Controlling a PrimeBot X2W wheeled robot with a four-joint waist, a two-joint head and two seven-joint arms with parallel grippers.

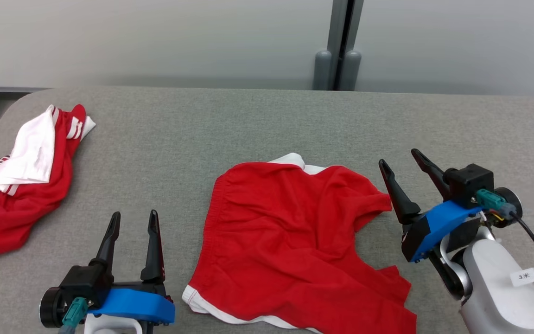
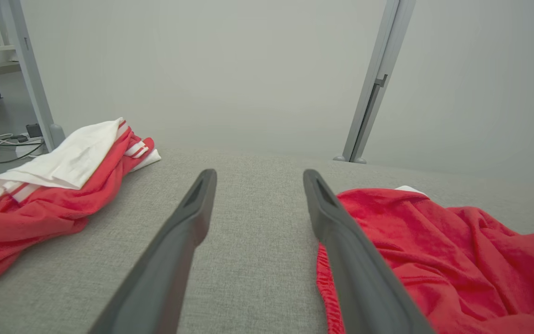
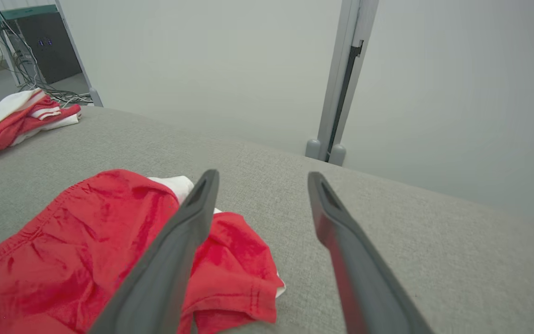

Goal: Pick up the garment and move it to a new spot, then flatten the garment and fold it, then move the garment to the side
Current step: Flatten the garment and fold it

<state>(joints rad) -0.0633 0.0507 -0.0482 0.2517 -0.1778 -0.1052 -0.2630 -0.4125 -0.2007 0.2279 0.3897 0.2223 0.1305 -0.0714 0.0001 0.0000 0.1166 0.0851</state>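
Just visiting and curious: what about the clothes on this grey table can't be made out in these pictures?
- Red shorts: near hem cut off by the head view's bottom edge; in the right wrist view a dark finger covers part.
- Red and white pile: cut off by the head view's left edge.
- White cloth at the shorts' far edge: mostly under them; lining or separate piece, unclear.

crumpled red-and-white clothes pile (image 1: 16,204): far left of grey table (image 1: 248,130) | grey post (image 1: 336,37): behind table
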